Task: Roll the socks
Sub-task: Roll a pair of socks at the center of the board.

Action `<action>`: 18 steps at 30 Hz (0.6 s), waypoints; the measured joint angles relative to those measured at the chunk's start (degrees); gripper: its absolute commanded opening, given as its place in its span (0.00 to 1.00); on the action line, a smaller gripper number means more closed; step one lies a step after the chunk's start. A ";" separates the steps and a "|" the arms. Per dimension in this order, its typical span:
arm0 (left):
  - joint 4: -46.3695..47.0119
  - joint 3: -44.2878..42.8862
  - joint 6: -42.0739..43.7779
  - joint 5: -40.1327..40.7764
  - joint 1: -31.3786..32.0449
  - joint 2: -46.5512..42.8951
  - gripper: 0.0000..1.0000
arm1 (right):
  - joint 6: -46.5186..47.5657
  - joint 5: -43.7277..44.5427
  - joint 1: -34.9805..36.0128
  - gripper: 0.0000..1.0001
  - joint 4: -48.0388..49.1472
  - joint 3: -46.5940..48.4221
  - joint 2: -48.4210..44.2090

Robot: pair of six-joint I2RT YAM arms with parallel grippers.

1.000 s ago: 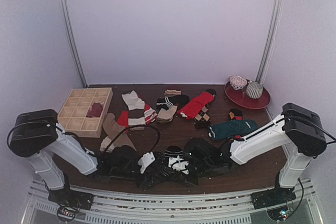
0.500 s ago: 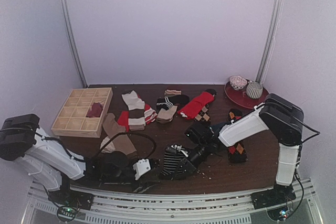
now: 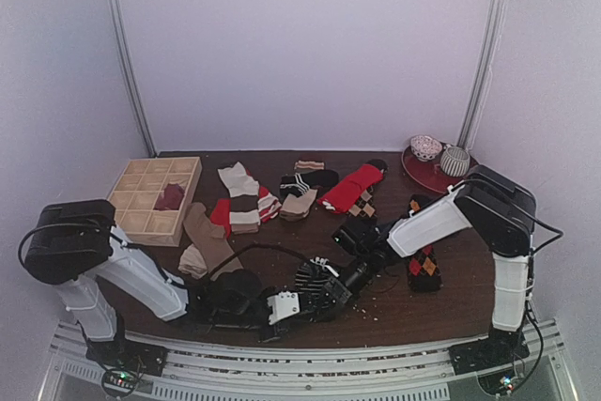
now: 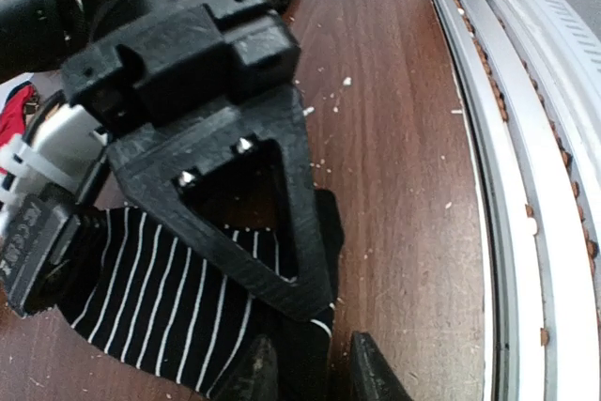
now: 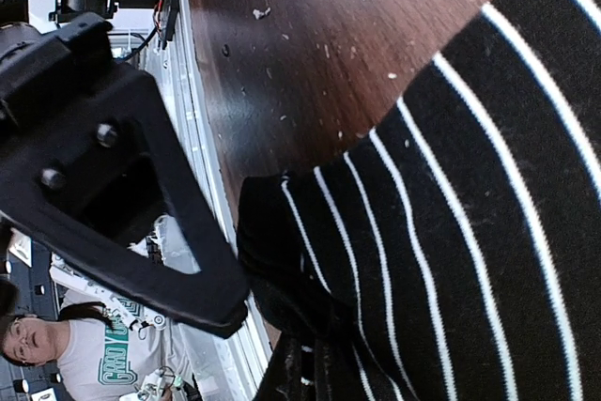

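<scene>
Left gripper (image 4: 310, 375) is seen partly open. Its two fingertips stand apart, with a dark fold of the black-and-white striped sock (image 4: 169, 298) lying between them. Right gripper (image 3: 331, 284) is laid over the same sock from the right. One of its triangular fingers is shown pressed onto the stripes in the left wrist view, but the other is hidden, so how far it is open cannot be told.

The sock is bunched on the table (image 3: 451, 302) close to the middle of the near edge. It is well apart from the other socks (image 3: 244, 199) spread toward the far edge, and from the wooden divider tray (image 3: 150, 196) toward the far left corner.

The step in hand is judged to be the rolling of this sock, with the roll apparently begun. For a good result:

- One end is to be held fixed while the free length is turned over it in short, even turns, so that the stripes are kept parallel.
- Tension is to be kept light — soft knit is expected to stretch, then spring open if pulled hard.
- The two grippers are very close, so finger-to-finger contact is to be avoided.
- The metal rail (image 4: 526, 138) lies just beside the work — the sock should be kept from being dragged over the near edge.
</scene>
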State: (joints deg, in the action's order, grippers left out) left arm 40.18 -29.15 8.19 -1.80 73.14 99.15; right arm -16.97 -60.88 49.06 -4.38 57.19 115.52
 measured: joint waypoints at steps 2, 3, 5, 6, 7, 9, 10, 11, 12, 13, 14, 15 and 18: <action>-0.04 -0.26 0.09 -1.20 0.00 1.36 0.25 | -0.04 -0.22 -0.09 0.00 -0.09 0.11 0.15; -0.04 -0.37 0.09 -1.62 0.00 1.97 0.26 | -0.11 -0.37 -0.13 0.00 -0.20 0.20 0.24; -0.04 -0.42 0.00 -1.97 0.00 2.82 0.27 | -0.22 -0.63 -0.22 0.00 -0.24 0.26 0.39; 0.02 -0.42 -0.13 -2.05 0.00 3.08 0.27 | -0.26 -0.76 -0.24 0.00 -0.26 0.31 0.48; 0.04 -0.42 -0.24 -2.05 0.00 3.19 0.26 | -0.33 -0.90 -0.28 0.00 -0.26 0.33 0.52; 0.17 -0.44 -0.44 -2.03 0.00 3.39 0.23 | -0.42 -0.98 -0.33 0.00 -0.26 0.33 0.57; 0.26 -0.55 -0.57 -1.90 -0.02 3.54 0.21 | -0.44 -1.01 -0.33 0.00 -0.26 0.33 0.57; 0.28 -0.70 -0.66 -1.77 -0.02 3.78 0.18 | -0.46 -1.03 -0.35 0.00 -0.28 0.33 0.57; 0.26 -1.05 -0.74 -1.55 -0.02 4.09 0.16 | -0.55 -1.05 -0.35 0.00 -0.31 0.31 0.57; 0.22 -1.55 -0.85 -1.38 -0.02 4.46 0.14 | -0.63 -1.11 -0.42 0.00 -0.33 0.31 0.57; 0.17 -1.99 -1.01 -1.25 -0.07 4.81 0.13 | -0.85 -1.25 -0.50 0.00 -0.33 0.28 0.57; 0.02 -2.56 -1.05 -1.05 -0.07 5.25 0.10 | -1.03 -1.46 -0.61 0.00 -0.44 0.22 0.55; -0.04 -3.65 -1.46 -0.63 -0.07 6.12 0.00 | -1.36 -2.27 -0.94 0.00 -0.79 -0.37 0.42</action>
State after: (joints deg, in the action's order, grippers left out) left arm 40.14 -32.80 6.72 -2.44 73.08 105.27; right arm -18.33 -63.16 48.12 -5.17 56.82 115.94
